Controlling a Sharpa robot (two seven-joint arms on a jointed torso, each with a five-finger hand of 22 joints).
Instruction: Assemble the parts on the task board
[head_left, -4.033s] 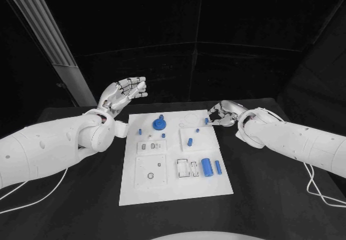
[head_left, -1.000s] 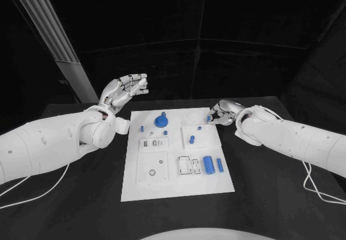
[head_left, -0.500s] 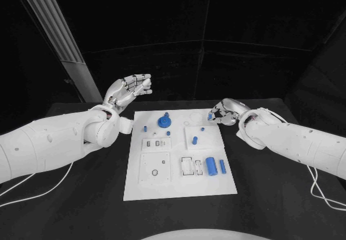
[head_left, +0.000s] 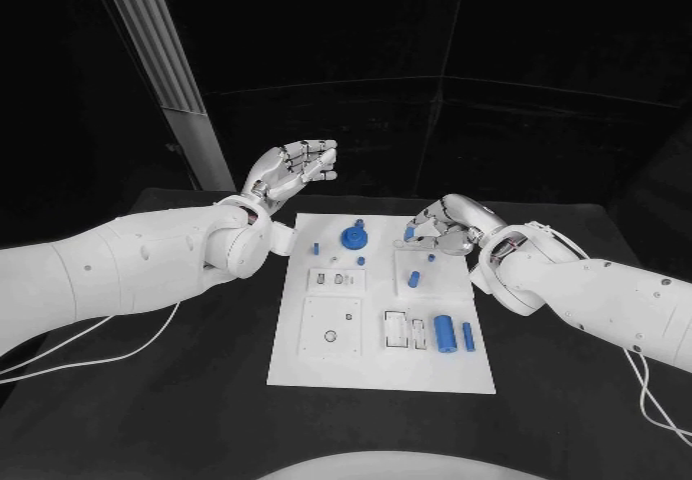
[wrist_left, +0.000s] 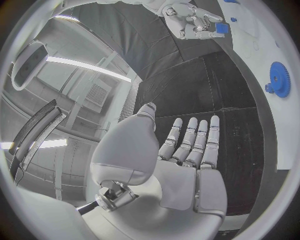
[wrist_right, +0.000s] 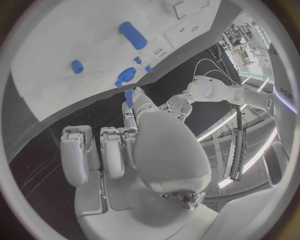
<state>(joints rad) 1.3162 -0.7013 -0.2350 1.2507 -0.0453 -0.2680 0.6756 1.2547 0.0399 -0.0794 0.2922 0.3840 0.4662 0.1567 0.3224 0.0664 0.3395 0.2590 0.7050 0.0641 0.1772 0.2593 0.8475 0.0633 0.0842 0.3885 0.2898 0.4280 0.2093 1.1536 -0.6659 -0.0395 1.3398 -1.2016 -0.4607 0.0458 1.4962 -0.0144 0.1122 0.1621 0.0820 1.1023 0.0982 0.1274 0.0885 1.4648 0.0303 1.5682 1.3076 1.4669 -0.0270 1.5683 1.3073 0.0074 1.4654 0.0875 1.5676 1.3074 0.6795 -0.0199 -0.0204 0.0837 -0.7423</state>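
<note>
The white task board lies in the middle of the black table. My right hand hovers over its far right corner and pinches a small blue part between thumb and fingertips; the same pinch appears in the left wrist view and the right wrist view. A blue gear stands at the board's far edge, left of that hand. My left hand is raised beyond the board's far left corner, palm bare and fingers apart.
A thick blue cylinder and a thin blue rod lie on the board's near right part. Small blue pegs stand mid-board, with pale recessed sockets on the near left. A pale strut rises behind the table.
The camera has shifted, so the whole picture slid right. Against the board, my right hand with its blue part has moved inward over the far right corner, nearer the gear. The left hand stays raised.
</note>
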